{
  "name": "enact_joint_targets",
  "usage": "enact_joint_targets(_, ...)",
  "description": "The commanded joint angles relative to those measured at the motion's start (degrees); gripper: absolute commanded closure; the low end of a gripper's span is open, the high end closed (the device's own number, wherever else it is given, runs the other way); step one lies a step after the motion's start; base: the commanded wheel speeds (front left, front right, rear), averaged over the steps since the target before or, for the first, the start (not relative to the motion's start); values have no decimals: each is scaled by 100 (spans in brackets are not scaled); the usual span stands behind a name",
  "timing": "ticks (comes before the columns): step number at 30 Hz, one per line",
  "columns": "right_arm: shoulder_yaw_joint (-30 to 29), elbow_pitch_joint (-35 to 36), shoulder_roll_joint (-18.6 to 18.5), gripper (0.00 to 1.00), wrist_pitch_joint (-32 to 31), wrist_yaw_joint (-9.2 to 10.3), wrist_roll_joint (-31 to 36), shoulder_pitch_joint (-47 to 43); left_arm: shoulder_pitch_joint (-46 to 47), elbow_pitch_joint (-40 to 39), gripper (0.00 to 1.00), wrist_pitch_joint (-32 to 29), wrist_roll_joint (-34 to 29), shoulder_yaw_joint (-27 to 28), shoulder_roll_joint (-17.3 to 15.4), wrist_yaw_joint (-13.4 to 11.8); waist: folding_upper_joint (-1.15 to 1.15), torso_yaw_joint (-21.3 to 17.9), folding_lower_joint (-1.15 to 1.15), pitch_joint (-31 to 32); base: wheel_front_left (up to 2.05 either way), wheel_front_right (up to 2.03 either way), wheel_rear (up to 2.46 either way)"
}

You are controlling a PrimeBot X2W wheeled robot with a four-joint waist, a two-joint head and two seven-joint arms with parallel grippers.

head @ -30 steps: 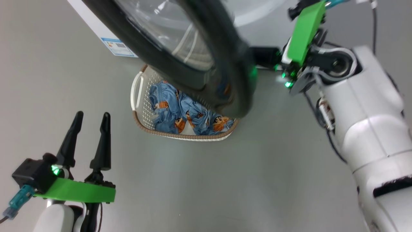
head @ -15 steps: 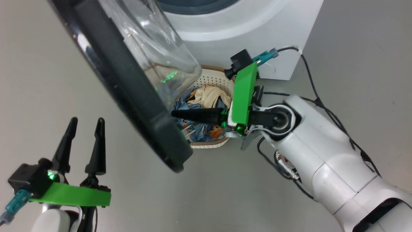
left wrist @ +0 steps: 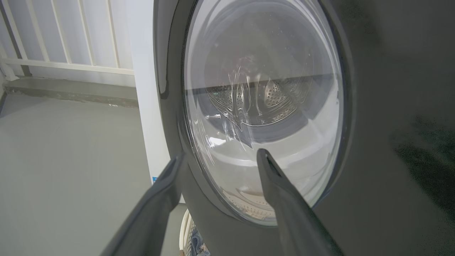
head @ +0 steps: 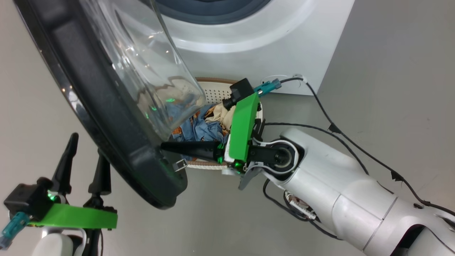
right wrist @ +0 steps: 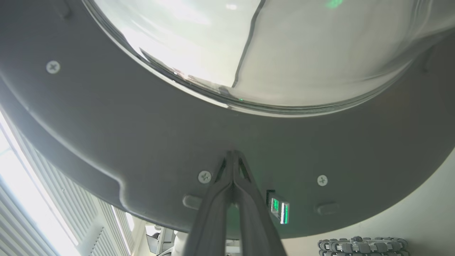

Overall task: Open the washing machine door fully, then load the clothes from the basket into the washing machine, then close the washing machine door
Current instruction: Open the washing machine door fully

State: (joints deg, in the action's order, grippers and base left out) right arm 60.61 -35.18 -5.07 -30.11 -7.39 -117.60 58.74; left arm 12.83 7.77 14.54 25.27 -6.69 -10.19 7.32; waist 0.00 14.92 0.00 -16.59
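The washing machine door (head: 106, 117) stands swung out from the white washing machine (head: 249, 39), its black rim and glass bowl facing right. My right gripper (head: 164, 145) is shut and empty, its tips against the door's inner rim (right wrist: 142, 124) beside the latch (right wrist: 279, 209); the right wrist view shows this gripper (right wrist: 233, 153) pressed there. My left gripper (head: 87, 145) is open at the lower left, outside the door. In the left wrist view the left gripper (left wrist: 219, 154) faces the door's glass (left wrist: 263, 106). The basket (head: 213, 93) sits behind the door with the clothes (head: 202, 126) in it.
Grey floor (head: 373, 106) spreads around the machine. Black cables (head: 330, 126) trail from my right gripper back along my right arm. A white railing (left wrist: 71, 42) stands beyond the machine. A wheel (right wrist: 362, 245) of my base shows under the door.
The head view has shifted. My right arm has come from the door's outer edge to its inner face, shut fingers on the rim, and the door has swung wider. The left gripper stays open.
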Motion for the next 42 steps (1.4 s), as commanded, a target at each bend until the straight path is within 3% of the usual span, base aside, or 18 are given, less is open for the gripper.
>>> enact_joint_targets(1, 119, 239, 219, 100, 168, -10, -155, 2, -51, -87, 0, 46, -67, 269, -147, 17, 0, -48, 0, 61, 0, 0, 0)
enact_joint_targets(13, 64, 437, 129, 100, 809, -10, -311, -373, -354, -17, 0, 46, -159, 543, -176, 17, 0, -395, 0, 556, 0, 0, 0)
enact_joint_targets(31, -680, 1655, -435, 100, 1460, -10, -115, -1939, -1195, -162, 0, 46, -442, 985, -92, 17, 0, -998, 0, 1354, 0, 0, 0)
enact_joint_targets(32, -729, 1715, -468, 96, 1513, -10, -95, -2032, -1238, -174, 0, 46, -453, 1015, -85, 17, 0, -1029, 0, 1382, 0, 0, 0)
enact_joint_targets(35, -882, 1926, -552, 69, 1640, -10, -49, -2306, -1361, -213, 0, 46, -486, 1106, -58, 17, 0, -1115, 0, 1451, 0, 0, 0)
enact_joint_targets(36, -952, 1991, -578, 50, 1720, -10, -16, -2393, -1402, -222, 0, 46, -490, 1135, -42, 17, 0, -1144, 0, 1472, 0, 0, 0)
enact_joint_targets(37, -1028, 2046, -604, 0, 1826, -10, 31, -2477, -1438, -231, 0, 46, -491, 1155, -24, 17, 0, -1167, 0, 1489, 0, 0, 0)
enact_joint_targets(42, -1502, 2355, -683, 0, 2585, -10, 465, -2851, -1529, -277, 0, 46, -509, 1200, 35, 17, 0, -1252, 0, 1529, 0, 0, 0)
